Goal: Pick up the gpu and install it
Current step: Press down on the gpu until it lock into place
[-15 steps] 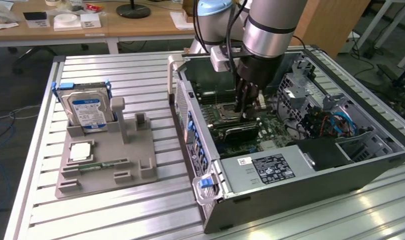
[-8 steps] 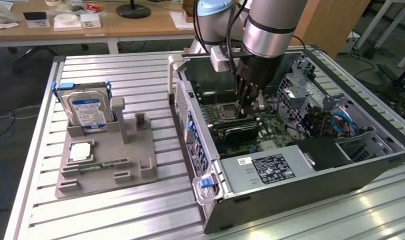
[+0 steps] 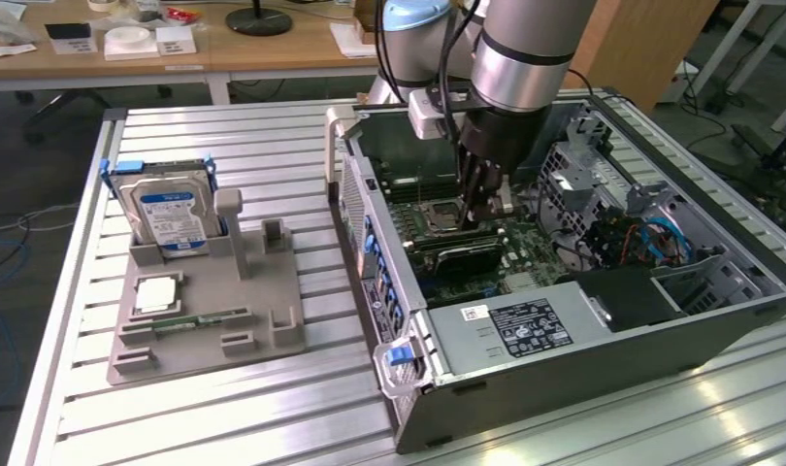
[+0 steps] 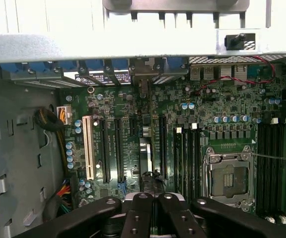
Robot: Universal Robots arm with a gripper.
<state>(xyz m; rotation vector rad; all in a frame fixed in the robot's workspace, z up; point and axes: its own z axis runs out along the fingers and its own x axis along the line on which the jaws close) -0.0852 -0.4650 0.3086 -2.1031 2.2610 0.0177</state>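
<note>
Inside the computer case, gpu edge-on between closed end effector fingertips.

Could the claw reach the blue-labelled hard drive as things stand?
Probably not directly: the claw is down inside the computer case, whose side wall stands between it and the hard drive. The drive itself stands uncovered in the grey holder, open from above.

Green motherboard, blue-white labelled hard drive, grey holder.
</note>
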